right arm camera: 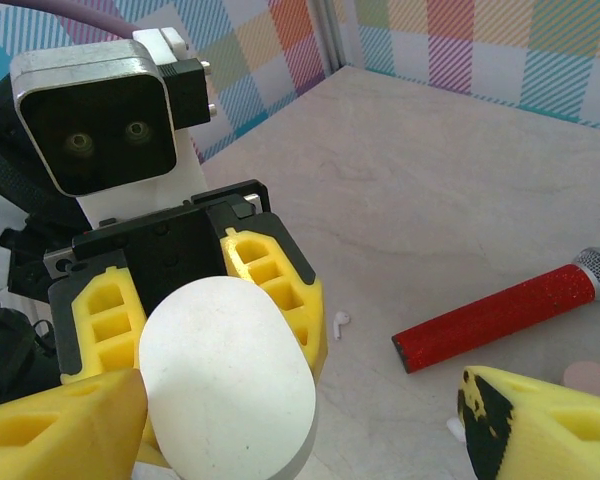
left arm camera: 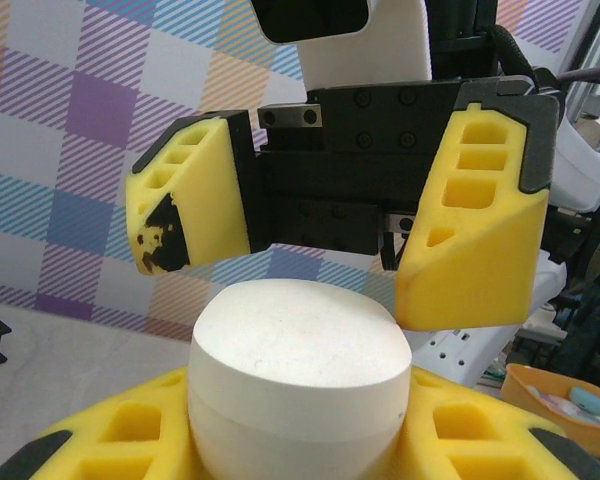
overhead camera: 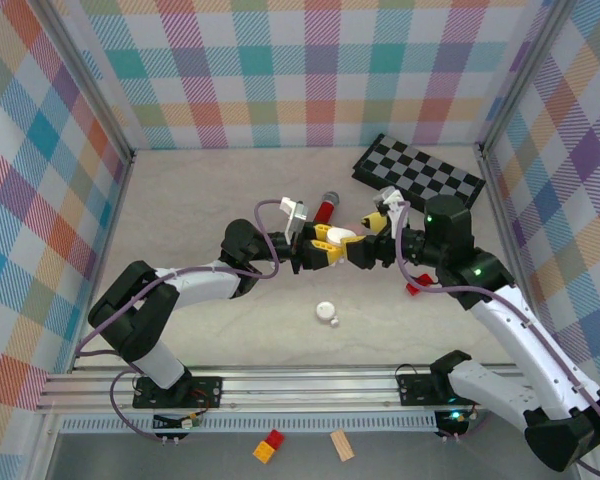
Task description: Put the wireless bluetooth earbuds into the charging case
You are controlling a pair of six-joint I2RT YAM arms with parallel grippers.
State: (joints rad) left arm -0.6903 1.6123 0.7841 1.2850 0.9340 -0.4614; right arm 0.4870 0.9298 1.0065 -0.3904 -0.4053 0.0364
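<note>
In the top view, the left gripper (overhead camera: 325,247) is seen at the middle of the frame, clamped on a white charging case (overhead camera: 341,237), which is held clear of the table (overhead camera: 210,200). The right gripper (overhead camera: 360,243) is placed nose to nose with it, just to its right, with yellow fingers spread about the case. A red microphone (overhead camera: 325,208) is laid just above the two grippers, and a checkered board (overhead camera: 417,175) is set in the upper right. Below the grippers a small white round piece (overhead camera: 326,311) is found on the table, with a tinier white bit touching its lower right edge; what either is cannot be told. A small red block (overhead camera: 412,290) is seen beside the right arm.

In the left wrist view, the case is gripped between the left gripper's own yellow fingers (left arm camera: 75,442) at the bottom edge, its lid closed. The right gripper's fingers are held wide apart in the upper half, one to each side above the case; whether the finger on the right touches the case cannot be told.

In the right wrist view, the closed case is shown at lower left, pinched between the left gripper's fingers. One white earbud (right arm camera: 340,322) is laid on the table just right of that gripper, apart from the case, with the microphone further right. A pinkish shape (right arm camera: 590,378) at the lower right edge is cut off and cannot be identified.
</note>
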